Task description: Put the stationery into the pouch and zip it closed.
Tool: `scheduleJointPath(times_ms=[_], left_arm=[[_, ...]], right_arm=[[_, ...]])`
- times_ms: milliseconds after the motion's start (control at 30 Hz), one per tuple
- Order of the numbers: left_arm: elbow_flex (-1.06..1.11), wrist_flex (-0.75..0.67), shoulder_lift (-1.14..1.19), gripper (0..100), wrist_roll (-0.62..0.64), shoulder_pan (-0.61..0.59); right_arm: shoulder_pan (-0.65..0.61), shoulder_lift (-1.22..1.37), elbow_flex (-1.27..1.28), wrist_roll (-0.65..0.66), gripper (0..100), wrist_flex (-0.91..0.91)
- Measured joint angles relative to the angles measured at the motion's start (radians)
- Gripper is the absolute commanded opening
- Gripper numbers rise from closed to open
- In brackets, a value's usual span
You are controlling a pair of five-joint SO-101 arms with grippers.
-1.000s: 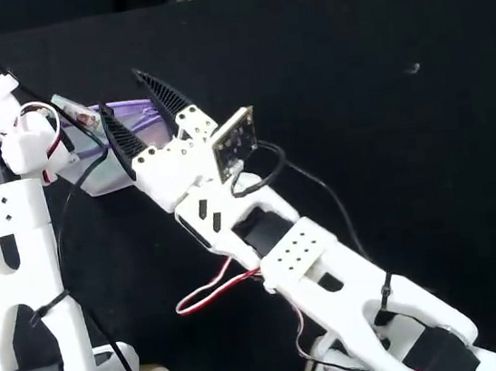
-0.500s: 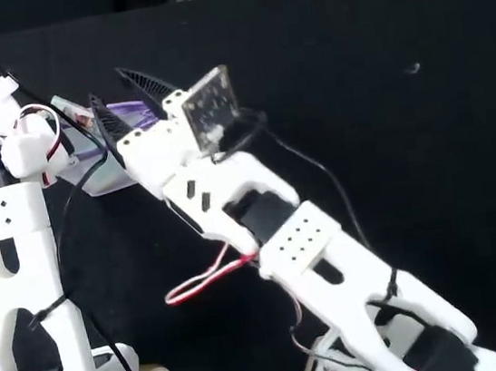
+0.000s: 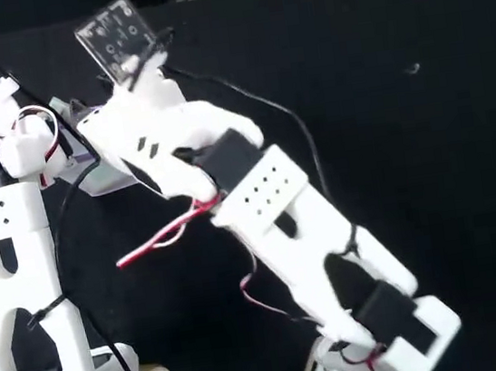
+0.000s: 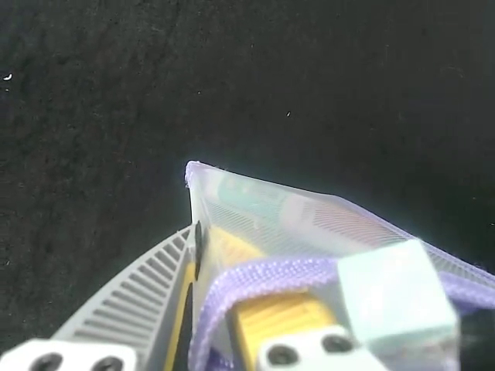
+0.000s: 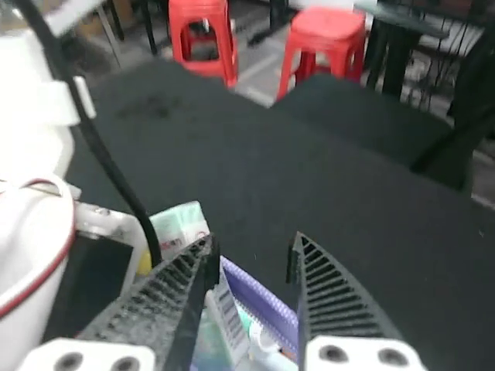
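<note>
Seen from the high view, the white plastic left arm (image 3: 8,235) is standing along the 9 o'clock edge, with its wrist pointing toward 10 o'clock. Its grey-ribbed left hand (image 4: 203,246) is pinching the edge of the translucent, purple-trimmed mesh pouch (image 4: 309,220). The white plastic right arm (image 3: 268,201) is leaning from 5 o'clock toward 11 o'clock. Its black-ribbed right hand (image 5: 254,241) is holding its fingers apart.

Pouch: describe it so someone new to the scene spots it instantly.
On the black table, go to the high view's left side, where the white arms meet. The pouch there is clear mesh with a purple fabric edge, the one soft, see-through thing among hard white plastic.
</note>
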Motion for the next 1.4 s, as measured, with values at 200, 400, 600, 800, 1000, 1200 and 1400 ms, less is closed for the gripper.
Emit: scheduleJointPath(times_ms=[200,400,600,800,1000,1200,1400], left_arm=[[0.0,0.0,0.0,3,-0.002,0.0],[0.0,-0.005,0.0,3,0.0,-0.003],[0.003,-0.018,0.0,3,-0.002,-0.034],[0.003,-0.018,0.0,3,0.0,-0.034],[0.003,-0.018,0.0,3,0.0,-0.035],[0.003,-0.018,0.0,3,0.0,-0.037],[0.003,-0.018,0.0,3,0.002,-0.038]], right_arm=[[0.0,0.095,-0.206,0.008,13.9,0.232],[0.0,0.239,-0.381,0.038,13.8,0.384],[-0.011,0.428,-0.651,0.048,13.8,0.562],[-0.017,0.526,-0.976,0.048,13.8,0.776],[-0.014,0.526,-1.267,0.064,13.9,0.867],[0.043,0.485,-1.297,0.098,13.8,0.867],[0.196,0.301,-1.27,0.1,13.8,0.868]])
